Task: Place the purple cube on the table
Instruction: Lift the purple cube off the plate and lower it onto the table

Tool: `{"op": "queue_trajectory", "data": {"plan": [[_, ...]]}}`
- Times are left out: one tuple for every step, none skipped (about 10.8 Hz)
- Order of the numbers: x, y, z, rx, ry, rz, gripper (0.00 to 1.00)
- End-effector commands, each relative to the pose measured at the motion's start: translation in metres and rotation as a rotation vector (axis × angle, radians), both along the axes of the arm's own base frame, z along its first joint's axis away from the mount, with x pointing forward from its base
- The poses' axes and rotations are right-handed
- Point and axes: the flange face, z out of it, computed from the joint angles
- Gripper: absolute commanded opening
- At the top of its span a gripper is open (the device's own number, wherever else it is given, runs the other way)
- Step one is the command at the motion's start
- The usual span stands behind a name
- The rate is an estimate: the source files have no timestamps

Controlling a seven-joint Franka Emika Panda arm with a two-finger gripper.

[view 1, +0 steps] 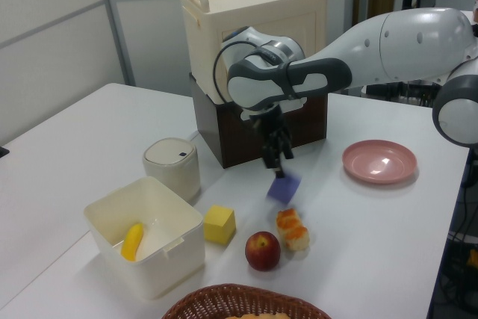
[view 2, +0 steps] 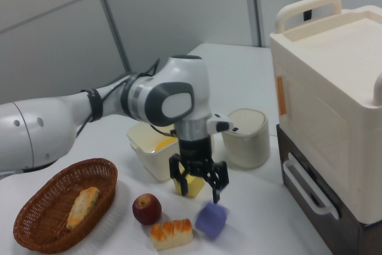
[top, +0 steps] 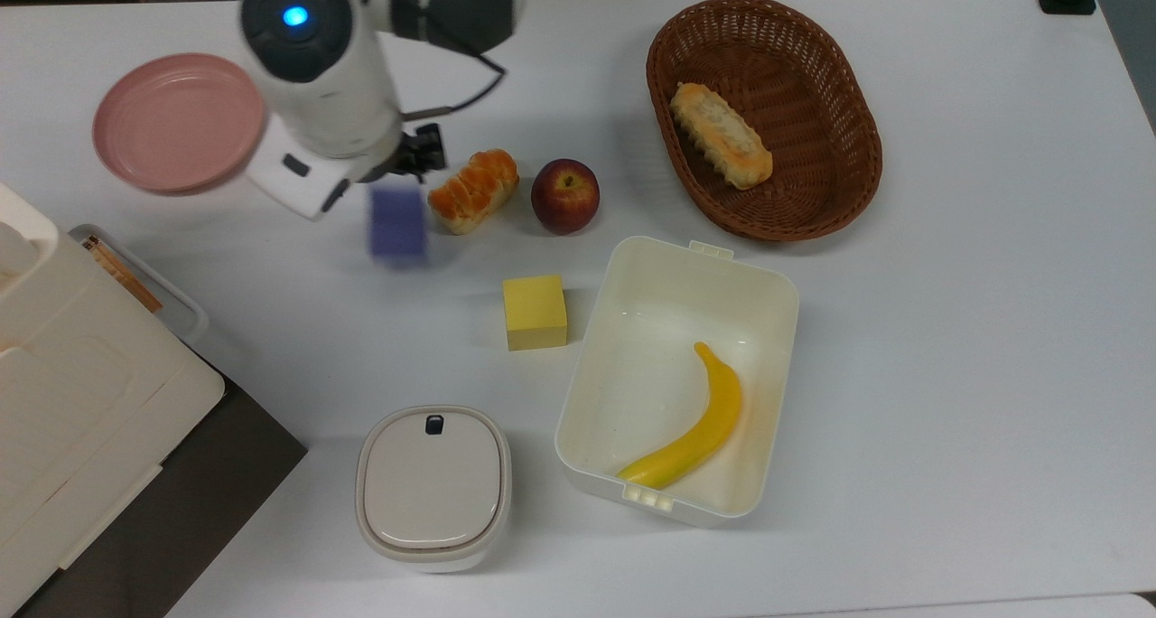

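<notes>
Just beside the bread roll [top: 473, 191], on the top view's left of it, lies the purple cube [view 2: 212, 220], tilted on an edge and free of the gripper [view 2: 197, 190], which hangs spread wide and empty right above the cube. Cannot tell whether touching the table [top: 948, 329] yet or a little off it. Could tip, bounce or skid on settling, striking the roll or ending propped against it instead of flat on the bare top; would come from the tilt and from so little open space on that side. Could also get clipped by the spread fingers if lowered further. Just beside the roll on the top view's right, an apple [top: 564, 195]. Near the roll, a yellow block [top: 535, 312]. Further off, an open white box [top: 787, 329] with a banana [top: 695, 428]. Well apart from the roll, a pink plate [top: 172, 121], a lidded pot [top: 433, 482] and a wicker basket [top: 867, 148]; none in the way.
</notes>
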Motion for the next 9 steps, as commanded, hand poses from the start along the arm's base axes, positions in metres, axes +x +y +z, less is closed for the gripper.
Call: {"op": "queue_trajectory", "data": {"plan": [[0.0, 0.029, 0.043, -0.006, -0.109, -0.077, 1.0], [-0.005, 0.029, 0.068, -0.004, -0.149, -0.1, 1.0], [-0.013, 0.03, 0.097, 0.0, -0.193, -0.118, 1.0], [-0.022, 0.029, 0.128, 0.008, -0.243, -0.131, 1.0], [-0.029, 0.027, 0.146, 0.007, -0.276, -0.161, 1.0], [-0.03, 0.023, 0.149, -0.008, -0.283, -0.191, 1.0], [-0.032, 0.017, 0.151, -0.011, -0.285, -0.201, 1.0], [-0.034, 0.015, 0.154, -0.009, -0.288, -0.209, 1.0], [-0.034, 0.014, 0.154, -0.012, -0.289, -0.21, 1.0]]}}
